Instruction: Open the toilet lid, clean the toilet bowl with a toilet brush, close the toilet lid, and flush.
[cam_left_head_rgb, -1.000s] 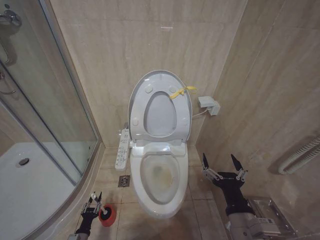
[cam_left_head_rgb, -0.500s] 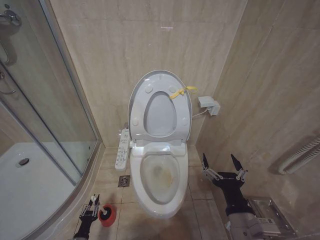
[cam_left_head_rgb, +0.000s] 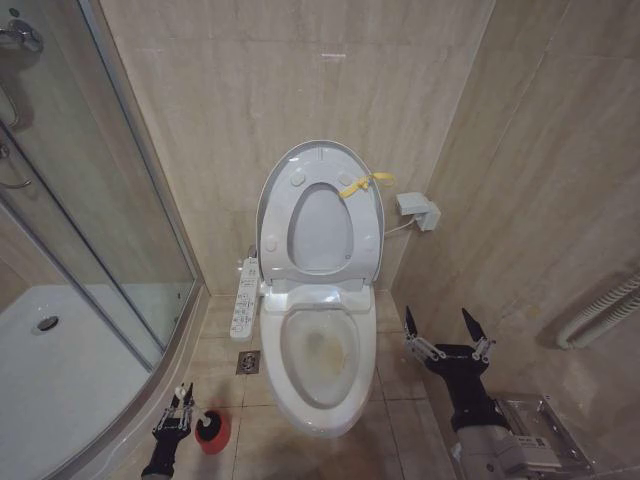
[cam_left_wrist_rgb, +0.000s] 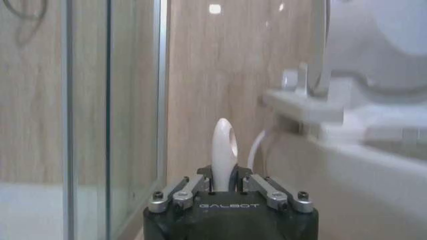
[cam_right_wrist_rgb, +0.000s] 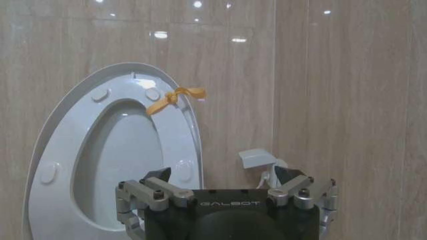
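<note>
- Compared with the frame one second earlier, the left gripper is displaced slightly toward the upper left of the head view, and the toilet brush is carried with it; the red holder sits marginally lower in the frame. The right gripper and the toilet are unchanged.
- The toilet lid, a glossy white oval, is seen raised upright against the beige tiled wall at upper centre, together with the ring-shaped seat; a yellow tag is tied at the upper right edge.
- The toilet bowl, white ceramic and oval, is shown at centre with yellowish staining inside; a white button panel is attached on its left.
- In the left wrist view, the smooth white handle, tapered with an oval hole near its tip, is clamped between the fingers of the left gripper, which are drawn in tightly around it.
- The dark bristle head is located at the round red holder at lower left of the head view; whether it is lifted clear cannot be told.
- The right gripper is held at lower right, beside the bowl, with its fingers spread wide and nothing between them.
- A curved glass shower enclosure occupies the left of the frame.
</note>
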